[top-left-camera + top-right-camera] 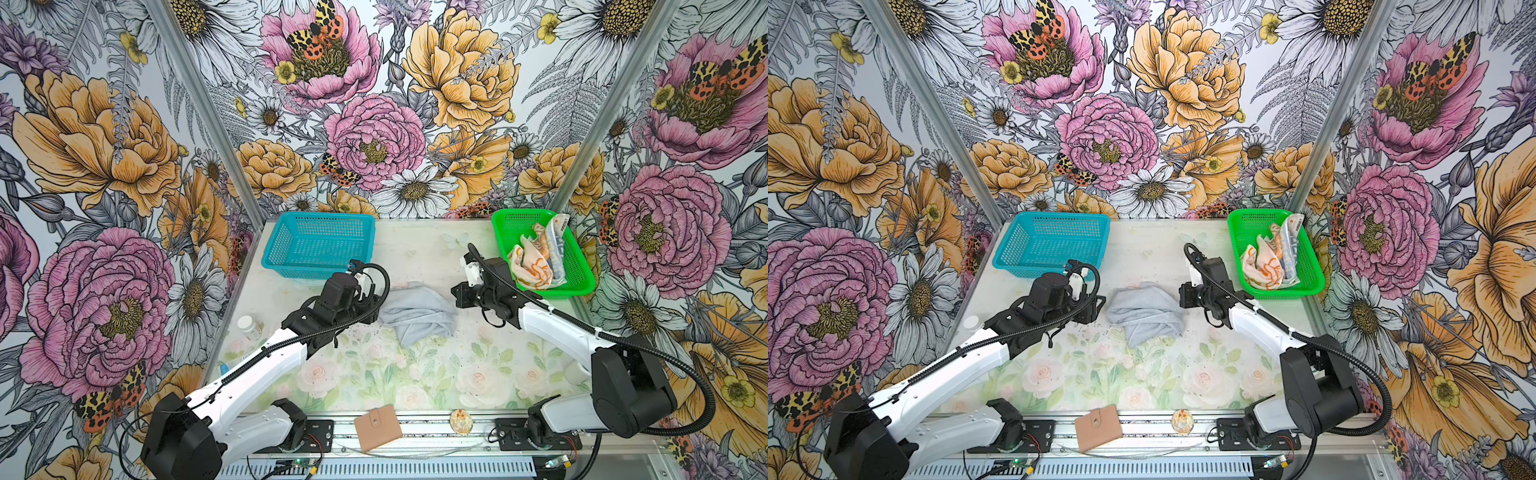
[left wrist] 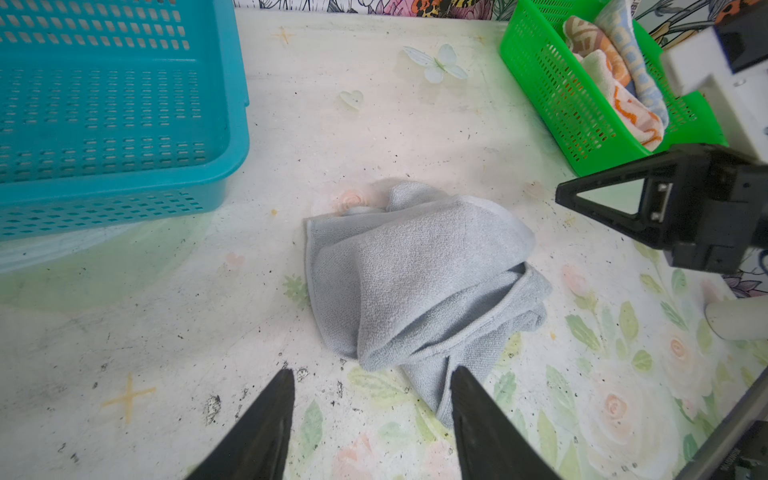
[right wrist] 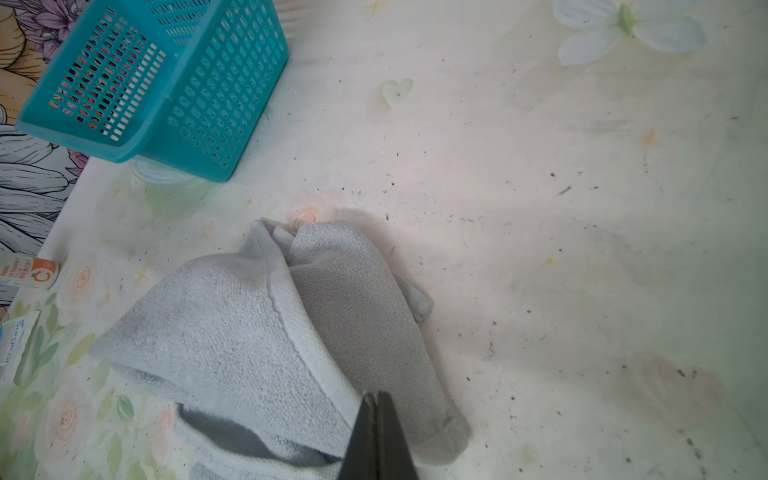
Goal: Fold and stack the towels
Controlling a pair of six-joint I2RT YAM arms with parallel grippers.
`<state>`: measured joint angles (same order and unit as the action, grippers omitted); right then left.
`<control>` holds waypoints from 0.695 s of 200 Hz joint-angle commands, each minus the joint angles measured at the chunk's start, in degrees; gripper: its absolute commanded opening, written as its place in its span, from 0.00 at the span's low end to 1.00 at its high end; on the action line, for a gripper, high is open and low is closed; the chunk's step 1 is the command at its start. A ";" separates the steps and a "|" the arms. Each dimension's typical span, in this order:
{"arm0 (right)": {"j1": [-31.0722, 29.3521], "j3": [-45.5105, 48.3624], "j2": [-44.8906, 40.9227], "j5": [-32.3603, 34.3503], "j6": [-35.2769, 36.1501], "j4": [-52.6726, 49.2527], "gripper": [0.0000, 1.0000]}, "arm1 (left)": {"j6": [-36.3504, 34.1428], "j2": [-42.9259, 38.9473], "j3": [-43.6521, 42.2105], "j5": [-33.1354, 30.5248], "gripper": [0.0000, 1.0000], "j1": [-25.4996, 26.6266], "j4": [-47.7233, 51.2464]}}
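Observation:
A light grey towel (image 1: 417, 311) (image 1: 1144, 311) lies crumpled on the middle of the table. My left gripper (image 1: 372, 309) (image 2: 372, 374) stands open just left of it, with one fingertip (image 2: 459, 376) over the cloth's near edge and nothing between the fingers. My right gripper (image 1: 456, 293) (image 3: 376, 395) is shut and empty, and hovers at the towel's right side (image 3: 249, 345). From the left wrist view, its tip (image 2: 559, 197) is apart from the cloth. The orange-and-cream towel (image 1: 530, 266) and the lettered towel (image 1: 555, 245) lie bunched in the green basket (image 1: 519, 220).
An empty blue basket (image 1: 324, 216) stands at the back left. A white bottle (image 1: 249, 327) and a small packet (image 3: 16, 345) sit by the left edge. A tan wallet (image 1: 377, 427) and a small shell-like object (image 1: 461, 422) lie on the front rail.

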<state>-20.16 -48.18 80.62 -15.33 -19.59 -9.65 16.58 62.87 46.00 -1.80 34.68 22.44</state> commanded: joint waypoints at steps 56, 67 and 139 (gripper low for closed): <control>0.54 6.21 -5.69 3.57 -0.95 -3.01 0.37 | -0.31 1.68 -0.35 1.61 0.61 -0.40 -1.94; 0.77 8.45 -6.40 3.85 -1.14 -3.00 0.38 | -0.30 2.19 -0.13 1.78 0.61 -0.36 -2.05; 1.66 11.53 -3.87 2.40 -0.89 -0.74 0.36 | 0.40 4.87 1.31 1.22 0.61 1.36 -2.57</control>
<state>-19.03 -36.60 75.20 -13.15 -20.14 -12.82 16.58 67.29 46.02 -1.39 35.11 21.41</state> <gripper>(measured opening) 0.373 0.613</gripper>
